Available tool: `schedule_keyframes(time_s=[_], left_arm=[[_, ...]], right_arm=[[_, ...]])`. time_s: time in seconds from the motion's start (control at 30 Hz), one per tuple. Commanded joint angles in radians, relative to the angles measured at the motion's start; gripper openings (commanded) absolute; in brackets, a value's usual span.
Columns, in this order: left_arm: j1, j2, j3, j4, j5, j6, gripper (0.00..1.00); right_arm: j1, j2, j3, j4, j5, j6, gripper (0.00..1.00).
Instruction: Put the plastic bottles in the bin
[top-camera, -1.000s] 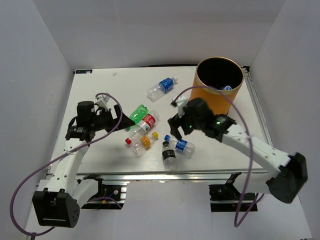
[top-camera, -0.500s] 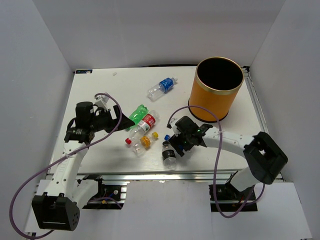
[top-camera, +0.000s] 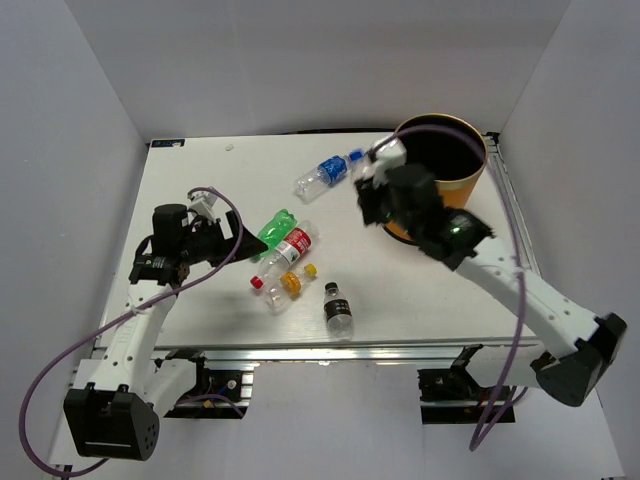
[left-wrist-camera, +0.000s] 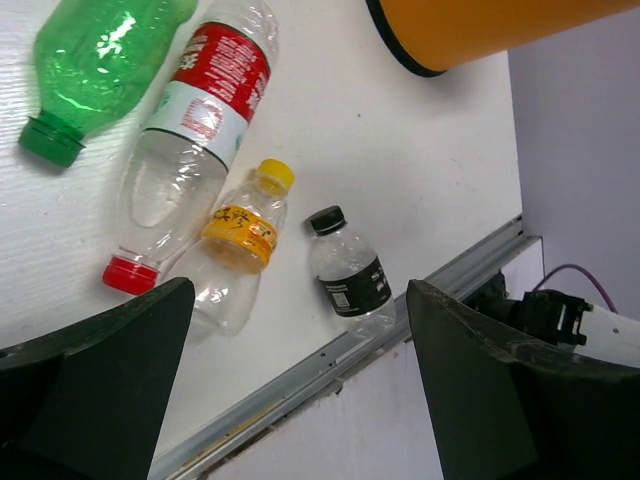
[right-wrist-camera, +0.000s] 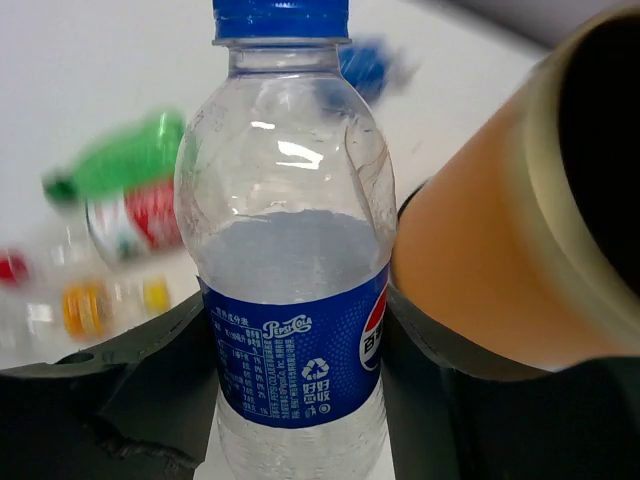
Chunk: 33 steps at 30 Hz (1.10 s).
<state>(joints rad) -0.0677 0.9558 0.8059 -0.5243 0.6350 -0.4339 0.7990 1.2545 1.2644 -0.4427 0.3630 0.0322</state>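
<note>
The blue-labelled bottle (right-wrist-camera: 290, 250) is showing clear, glossy plastic, the green bottle (left-wrist-camera: 100, 60) is gleaming translucent, and the bin (right-wrist-camera: 470, 260) is looking smooth and matt on its orange wall.

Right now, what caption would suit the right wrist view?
The right gripper holds a blue-labelled bottle beside the orange bin.

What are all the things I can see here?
bin: one, orange, black inside, far right.
held bottle: one, clear, blue label, beside the bin.
blue-label bottle: one, clear, lying left of the bin.
green bottle: one, mid-table.
red-label bottle: one, beside the green.
yellow-label bottle: one, yellow cap.
black-label bottle: one, near the front edge.
table: one, white.
left gripper: black, open.
right gripper: black, holding the held bottle.
</note>
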Motion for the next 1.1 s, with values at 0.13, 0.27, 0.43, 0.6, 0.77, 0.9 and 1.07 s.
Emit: schedule_keyframes(time_s=[0.13,0.27,0.43,0.6,0.77,0.9,1.07], left_arm=[[-0.003,-0.005,0.03,-0.032,-0.184,0.0,0.98],[-0.003,0.056,0.123,-0.086,-0.394,-0.02,0.98],[-0.015,0.222,0.321,-0.126,-0.44,-0.025,0.98],[-0.035,0.339,0.447,-0.183,-0.488,-0.016,0.98],[-0.038,0.282,0.343,-0.119,-0.416,-0.003,0.98],[-0.038,0.264,0.322,-0.106,-0.359,0.006,0.98],[-0.044,0.256,0.289,-0.091,-0.276,0.011,0.98]], right_arm=[[-0.325,0.084,0.346,-0.026,0.056,0.001,0.29],[-0.53,0.218,0.463,-0.04,-0.08,0.035,0.45],[-0.607,0.306,0.547,-0.048,-0.246,0.078,0.89],[-0.601,0.182,0.445,0.05,-0.354,0.08,0.89],[-0.379,0.017,0.266,-0.014,-0.33,0.052,0.89],[-0.108,-0.087,-0.049,0.065,-0.174,0.185,0.89],[0.182,-0.005,-0.279,0.085,-0.099,0.356,0.89]])
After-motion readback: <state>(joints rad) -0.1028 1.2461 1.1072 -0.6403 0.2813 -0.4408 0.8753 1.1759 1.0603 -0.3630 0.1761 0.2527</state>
